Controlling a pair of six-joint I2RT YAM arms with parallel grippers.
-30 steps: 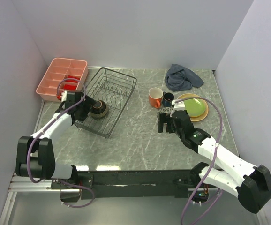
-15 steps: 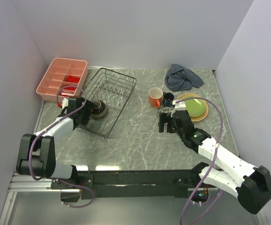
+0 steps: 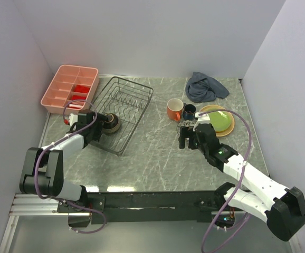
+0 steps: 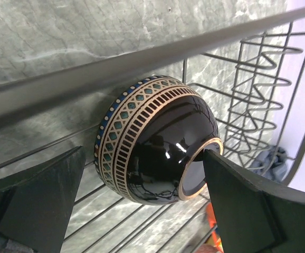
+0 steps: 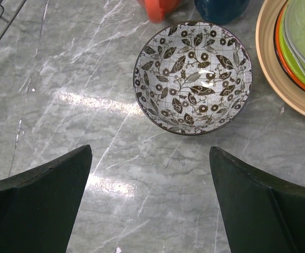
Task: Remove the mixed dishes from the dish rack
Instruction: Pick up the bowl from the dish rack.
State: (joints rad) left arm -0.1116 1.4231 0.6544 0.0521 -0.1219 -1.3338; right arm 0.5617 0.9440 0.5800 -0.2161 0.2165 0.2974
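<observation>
Nearest: R gripper (image 3: 189, 140) is hovering over the leaf-pattern bowl (image 5: 192, 76), jaws spread wide, gripping nothing. No shift over the last sec. The bowl is sitting upright on the table (image 3: 152, 158), already out of the rack: shallow, round, pale glaze w/ dark vine print, dark rim.

L side is where things are changing. L arm is dropping its elbow and easing the L gripper (image 3: 93, 128) lower and closer against the near-left wall of the dish rack (image 4: 142, 59). Jaws are spread, flanking the dark brown bowl (image 4: 152, 142), not yet pinching; can't tell if a pad is touching the foot ring. Judging this as the pick approach for the last dish still inside. The bowl is lying tipped on the wires, glossy, banded geometric rim, prob. slippery.

Further back: orange mug (image 3: 174, 109), dark blue cup (image 3: 189, 111), and lime green plate (image 3: 220, 120) stacked on the tan-yellow plate (image 3: 224, 130), all on the table.

Far: crumpled grey cloth (image 3: 205, 87), pink compartment tray (image 3: 60, 87).
</observation>
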